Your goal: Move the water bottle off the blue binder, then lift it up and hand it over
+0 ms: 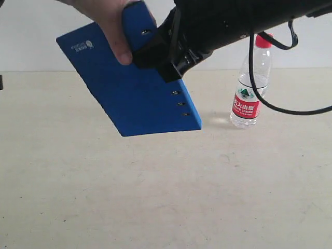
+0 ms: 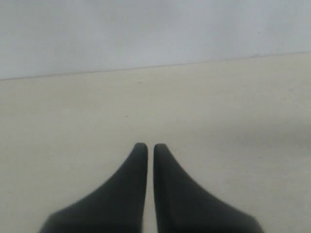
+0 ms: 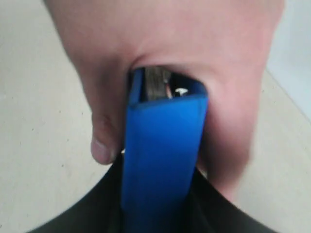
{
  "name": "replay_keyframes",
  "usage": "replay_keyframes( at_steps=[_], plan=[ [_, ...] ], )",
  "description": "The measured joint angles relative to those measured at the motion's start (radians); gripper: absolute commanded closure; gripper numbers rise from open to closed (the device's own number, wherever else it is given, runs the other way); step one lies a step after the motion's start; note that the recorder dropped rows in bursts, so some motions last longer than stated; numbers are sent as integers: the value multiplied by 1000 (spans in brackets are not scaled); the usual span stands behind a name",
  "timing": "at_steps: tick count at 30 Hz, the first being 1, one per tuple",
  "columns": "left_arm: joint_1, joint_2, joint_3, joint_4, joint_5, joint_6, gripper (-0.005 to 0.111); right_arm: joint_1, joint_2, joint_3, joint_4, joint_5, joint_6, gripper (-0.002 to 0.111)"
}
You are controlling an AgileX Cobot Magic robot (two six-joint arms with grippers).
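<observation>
The blue binder [image 1: 135, 98] hangs tilted in the air above the table, and my right gripper [image 1: 155, 52] is shut on its spine edge. In the right wrist view the binder's spine [image 3: 163, 145] runs up between my right gripper's [image 3: 160, 170] black fingers. A person's hand [image 1: 111, 26] grips the binder's upper end, thumb on the cover; the same hand [image 3: 160, 39] wraps the binder's far end in the right wrist view. The water bottle [image 1: 245, 106], red-capped, stands upright on the table at the right, apart from the binder. My left gripper [image 2: 146, 145] is shut and holds nothing, above bare table.
A black cable [image 1: 270, 106] from the right arm loops down in front of the bottle. The beige table [image 1: 155, 197] ends at a pale wall [image 1: 31, 36] behind.
</observation>
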Motion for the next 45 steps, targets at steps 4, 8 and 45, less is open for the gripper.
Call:
replay_keyframes(
  at_steps=[4, 8, 45],
  plan=[
    [0, -118, 46, 0, -101, 0, 102, 0, 0, -17, 21, 0, 6, 106],
    [0, -224, 70, -2, -116, -1, 102, 0, 0, -26, 22, 31, 13, 84],
    [0, -775, 267, -4, -382, 129, 102, 0, -940, 103, -1344, 220, 1313, 108]
  ],
)
